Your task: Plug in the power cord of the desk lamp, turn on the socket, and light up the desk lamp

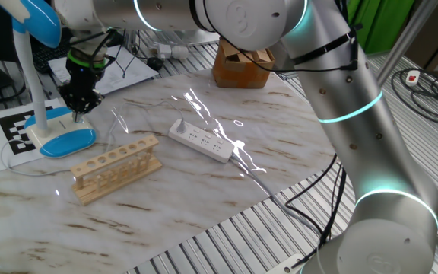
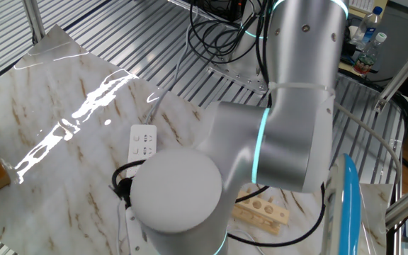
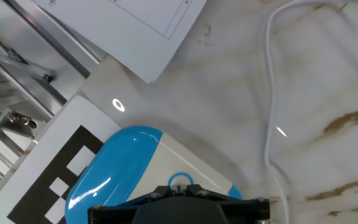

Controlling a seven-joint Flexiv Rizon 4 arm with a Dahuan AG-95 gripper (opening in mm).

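My gripper [image 1: 80,109], pointing steeply down with its jaws closed on nothing, stands over the white top of the base of the desk lamp [image 1: 61,138], near the worktop's far left corner. Closed fingers make one blunt tip, which I judge suits pressing a touch switch better than grasping. In the hand view a small blue ring on the base lies just ahead of my fingers, probably that switch; whether I touch it cannot be told.

The lamp's head shows no glow in any view. The power cord [image 3: 270,112], a thin white wire, loops loosely across the marble beside the base; its plug end is out of sight, so whether it is plugged in cannot be told.

The socket [image 1: 200,140] lies flat near the worktop's middle, well apart from the lamp, presumably within the cord's reach. A wooden rack [image 1: 116,167] stands between them, nearer the front edge. A checkered marker sheet [image 1: 17,129] lies under the lamp's left side
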